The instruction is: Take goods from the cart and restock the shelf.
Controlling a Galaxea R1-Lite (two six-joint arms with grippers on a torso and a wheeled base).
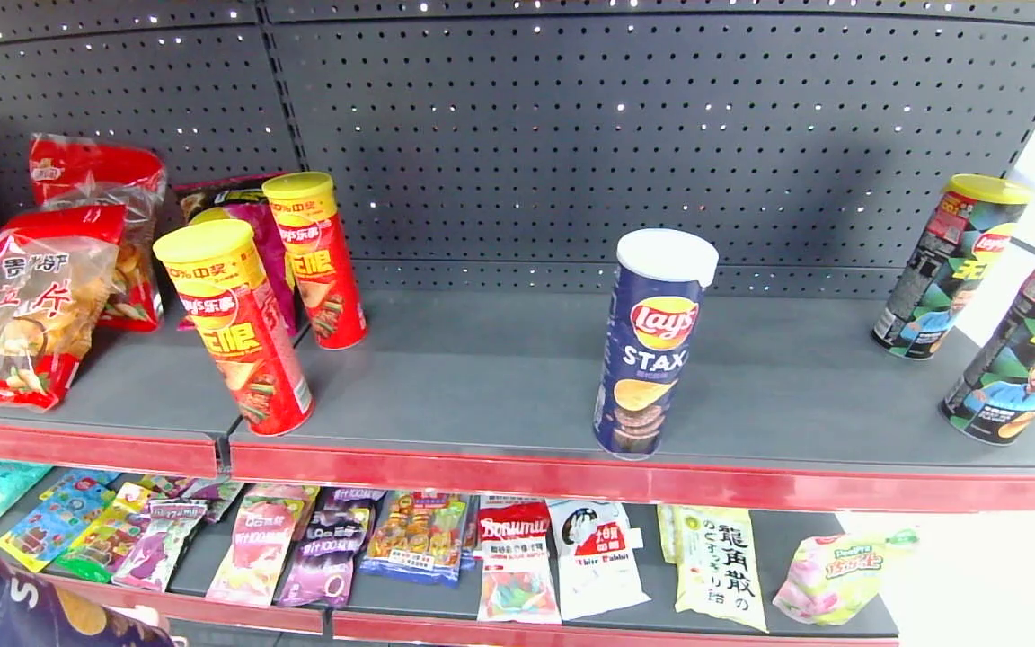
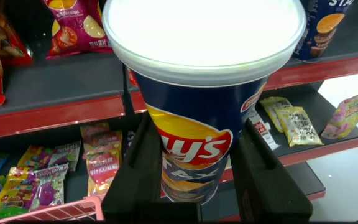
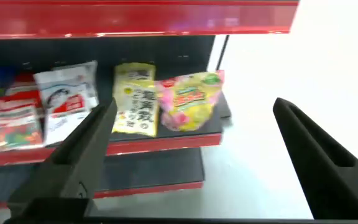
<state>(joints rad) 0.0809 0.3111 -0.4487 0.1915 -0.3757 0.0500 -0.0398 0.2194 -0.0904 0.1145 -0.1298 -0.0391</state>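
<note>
Before the shelf [image 1: 499,377], my left tool [image 2: 196,134] clamps a probably light, crushable chip canister [image 2: 197,93] mid-body; right tool [image 3: 194,106] gapes.

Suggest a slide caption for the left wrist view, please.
Left jaws shut on a white-lidded navy chip can, held before the red-edged snack shelves.

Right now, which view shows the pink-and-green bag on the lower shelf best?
Right wrist view: the pink-and-green bag lies whole and closest. Head view has it farther off; left wrist view crops it.
</note>
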